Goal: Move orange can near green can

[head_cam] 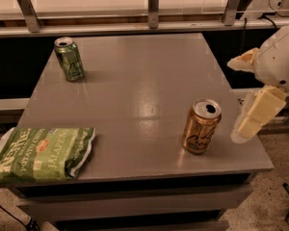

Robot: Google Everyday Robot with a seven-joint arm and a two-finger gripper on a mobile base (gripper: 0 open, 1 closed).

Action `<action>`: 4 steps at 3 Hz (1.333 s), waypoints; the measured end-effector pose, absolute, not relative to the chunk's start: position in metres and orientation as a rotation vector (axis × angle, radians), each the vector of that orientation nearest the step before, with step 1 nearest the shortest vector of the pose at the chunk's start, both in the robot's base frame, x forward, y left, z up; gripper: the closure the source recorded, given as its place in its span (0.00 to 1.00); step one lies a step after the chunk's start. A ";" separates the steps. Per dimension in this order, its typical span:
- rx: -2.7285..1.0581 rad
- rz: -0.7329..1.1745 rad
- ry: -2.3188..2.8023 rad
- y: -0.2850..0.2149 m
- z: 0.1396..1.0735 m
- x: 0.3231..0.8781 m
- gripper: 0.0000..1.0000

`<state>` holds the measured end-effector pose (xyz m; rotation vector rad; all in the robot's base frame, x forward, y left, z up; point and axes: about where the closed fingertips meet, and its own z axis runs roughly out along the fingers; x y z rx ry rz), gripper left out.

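The orange can (201, 126) stands upright near the table's front right edge, golden-orange with dark script and a silver top. The green can (70, 58) stands upright at the far left of the table, well apart from it. My gripper (246, 88) hangs at the right edge of the view, just right of the orange can and beyond the table's edge. Its cream fingers (256, 112) are spread apart and hold nothing. It does not touch the can.
A green jalapeño chip bag (41, 153) lies flat at the front left corner of the grey table (144, 90). A railing with metal posts (153, 6) runs behind the table. Floor and cables show at the right.
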<state>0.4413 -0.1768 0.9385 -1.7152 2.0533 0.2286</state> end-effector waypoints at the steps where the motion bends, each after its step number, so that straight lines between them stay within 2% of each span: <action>1: -1.698 0.413 1.912 -0.141 0.917 0.442 0.00; 3: -1.693 0.580 1.755 -0.112 0.898 0.436 0.00; 4: -1.702 0.603 1.718 -0.107 0.897 0.432 0.18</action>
